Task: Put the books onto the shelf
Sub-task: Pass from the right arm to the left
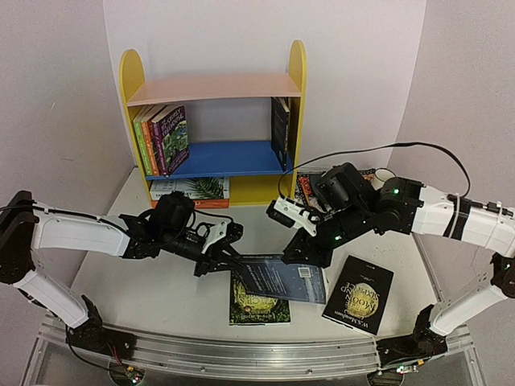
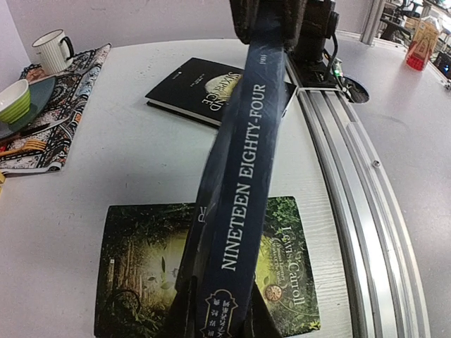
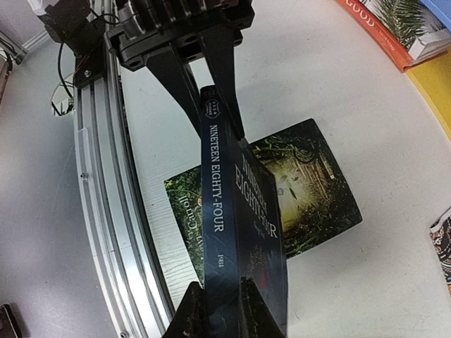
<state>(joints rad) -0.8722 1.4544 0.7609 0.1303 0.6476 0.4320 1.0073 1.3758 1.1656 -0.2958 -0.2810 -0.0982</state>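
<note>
Navy book hangs above the green book, left hand and right hand each clamped nearly shut on it. This looks like a handover; next, one hand must release before the other carries it to the shelf.

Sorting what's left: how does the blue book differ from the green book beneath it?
The blue book is held off the table between the left gripper and right gripper; the green book lies flat on it. The blue cover is dark; the green shows a forest. Neither is shelved.
</note>
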